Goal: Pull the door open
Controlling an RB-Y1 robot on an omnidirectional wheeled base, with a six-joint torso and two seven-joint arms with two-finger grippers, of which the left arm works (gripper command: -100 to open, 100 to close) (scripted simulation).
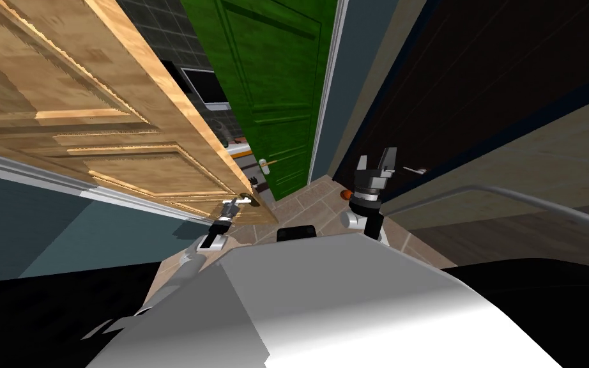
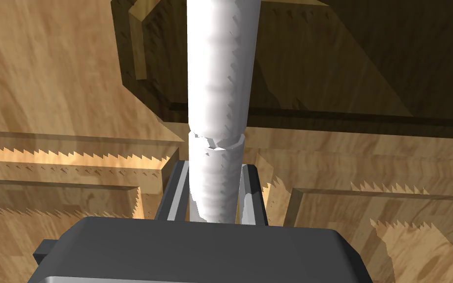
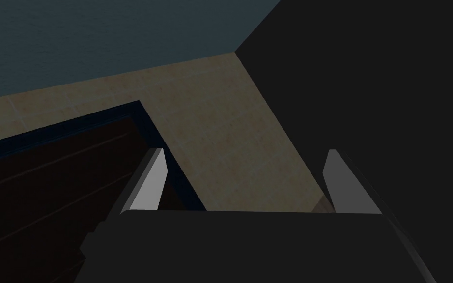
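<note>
The jaws of the left gripper [image 2: 216,167] are clamped on the white lever handle [image 2: 218,73] of the wooden door [image 1: 95,108]; its grey fingers [image 2: 175,189] press the lever's two sides close to its free end. The jaws of the right gripper [image 1: 376,156] stand wide apart with nothing between them. That arm is raised on the robot's right, near a dark door [image 1: 478,76] with its own small handle [image 1: 414,170].

The grasp looks done and the pull appears to be under way. In the head view the wooden door stands slanted away from the blue-grey wall [image 1: 31,230] and its white frame [image 1: 31,172]. Past the door's free edge a gap shows a dark tiled wall [image 1: 159,32] and a green door [image 1: 274,96] farther off. How far the leaf must swing cannot be told, but the opening looks narrow for the robot, so more pulling is probably left, and letting go of the handle after that.

The handle sits low on the wooden door near its free edge, mounted on a dark brown plate [image 2: 319,64], just ahead of the robot's left forearm. The door's face is panelled, with raised mouldings around the handle. The floor [image 1: 312,198] is beige tile, and it runs between the wooden door on the left and the dark door on the right.
</note>
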